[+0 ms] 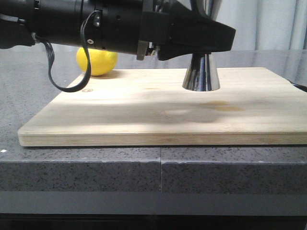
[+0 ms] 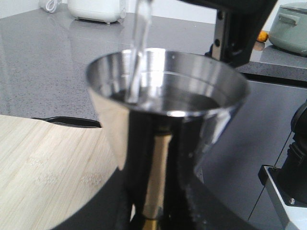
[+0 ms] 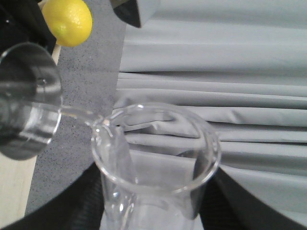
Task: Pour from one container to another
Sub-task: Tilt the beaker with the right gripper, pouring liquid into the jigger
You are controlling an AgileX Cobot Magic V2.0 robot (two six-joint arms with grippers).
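Front view, going left to right: one lemon [image 1: 97, 63] lies at the far left corner of one bamboo board [image 1: 158, 117], which rests on the grey stone worktop [image 1: 86, 167]. The left arm [image 1: 96, 24] reaches in level from the left, and the left gripper [image 1: 204, 36] closes its jaws on the waist of the one steel jigger [image 1: 201, 73]. The jigger is held upright above the board, its long axis vertical, its lower end clear of the wood.

In the left wrist view the jigger's [image 2: 168, 115] open cup faces up with clear liquid in it, and a thin clear stream [image 2: 137, 52] drops into it from above.

In the right wrist view one glass beaker [image 3: 153, 163] sits in the jaws of the right gripper [image 3: 153, 211], whose black fingers press its two sides. The beaker is tipped, its long axis leaning toward the jigger [image 3: 26, 103] and its lip aimed at that cup. Liquid runs from the lip into the cup. The beaker is above the jigger, off the board. No lettering can be read on anything.
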